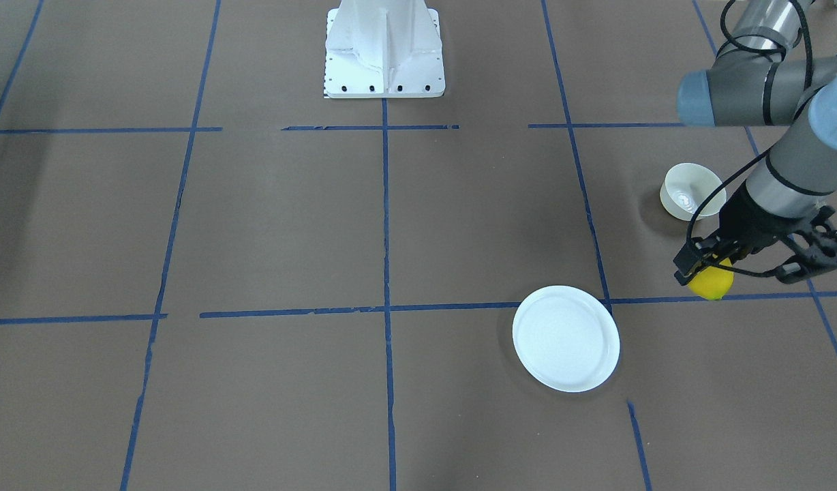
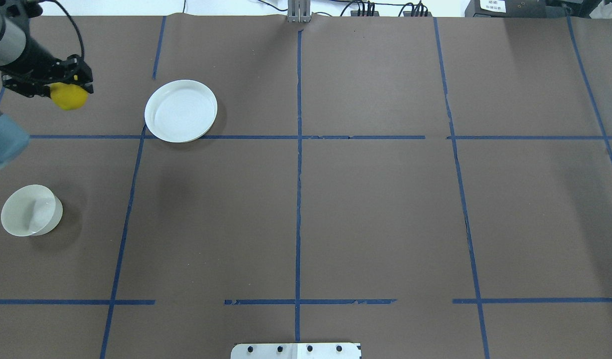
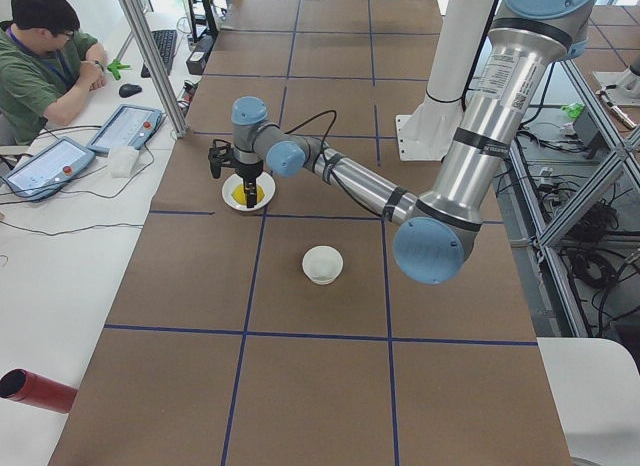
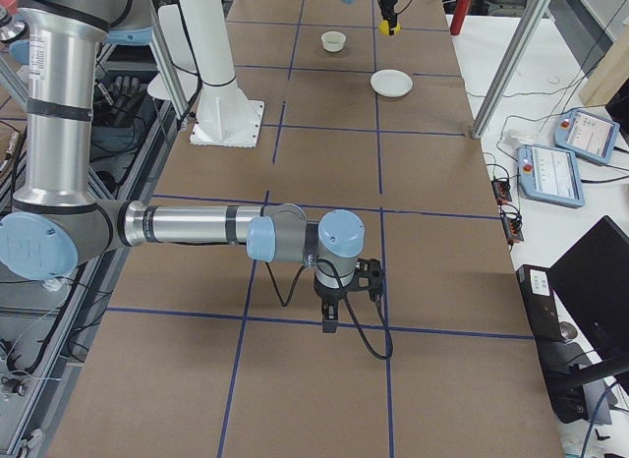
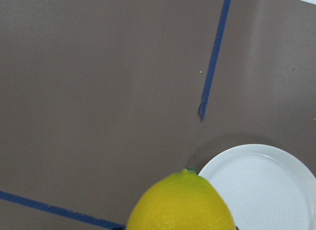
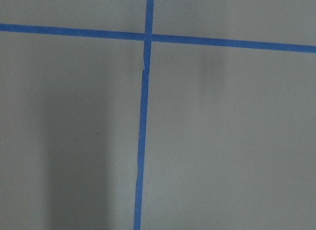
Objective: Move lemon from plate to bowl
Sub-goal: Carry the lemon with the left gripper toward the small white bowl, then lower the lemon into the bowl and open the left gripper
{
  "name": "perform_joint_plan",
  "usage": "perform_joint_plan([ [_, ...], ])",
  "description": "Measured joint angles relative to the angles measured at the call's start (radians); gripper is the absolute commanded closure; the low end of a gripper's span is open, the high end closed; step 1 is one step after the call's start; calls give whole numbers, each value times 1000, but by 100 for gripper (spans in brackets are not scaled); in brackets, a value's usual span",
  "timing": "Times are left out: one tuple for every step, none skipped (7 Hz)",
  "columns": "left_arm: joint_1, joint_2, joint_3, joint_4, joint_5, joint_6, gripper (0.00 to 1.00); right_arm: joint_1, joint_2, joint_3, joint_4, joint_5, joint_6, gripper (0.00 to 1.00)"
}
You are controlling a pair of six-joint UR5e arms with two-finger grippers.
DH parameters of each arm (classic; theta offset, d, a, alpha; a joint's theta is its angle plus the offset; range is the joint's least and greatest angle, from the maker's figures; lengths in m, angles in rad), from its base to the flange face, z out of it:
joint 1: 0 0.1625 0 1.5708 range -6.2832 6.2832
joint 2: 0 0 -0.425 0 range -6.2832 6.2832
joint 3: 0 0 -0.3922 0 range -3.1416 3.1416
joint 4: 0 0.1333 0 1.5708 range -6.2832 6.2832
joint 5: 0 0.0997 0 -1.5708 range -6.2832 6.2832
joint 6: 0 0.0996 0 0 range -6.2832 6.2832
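The left hand point(image 2: 62, 86) is closed tight on the lemon point(image 2: 70, 97), holding it up over the tabletop point(image 2: 366, 209), away from the plate point(image 2: 181, 110) and the bowl point(image 2: 31, 210). The right hand point(image 4: 329, 320) is empty.

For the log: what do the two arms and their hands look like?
The left arm and right arm are silver-grey tubes with light blue joint caps and dark bands. The left hand and right hand are black two-finger linkages, each with a thin black cable looping from the wrist.
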Motion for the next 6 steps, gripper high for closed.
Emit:
perform_joint_plan([
  [1, 115, -89, -16, 1, 23, 77, 0, 0, 0, 0, 0, 0, 0],
  [2, 228, -148, -69, 6, 40, 78, 0, 0, -1, 0, 0, 0, 0],
  [7, 331, -170, -167, 11, 39, 78, 0, 0, 0, 0, 0, 0, 0],
  [27, 406, -165, -269, 27, 18, 78, 0, 0, 0, 0, 0, 0, 0],
  [70, 446, -136, -362, 54, -22, 78, 0, 0, 0, 0, 0, 0, 0],
  [116, 462, -88, -443, 72, -56, 78, 0, 0, 0, 0, 0, 0, 0],
])
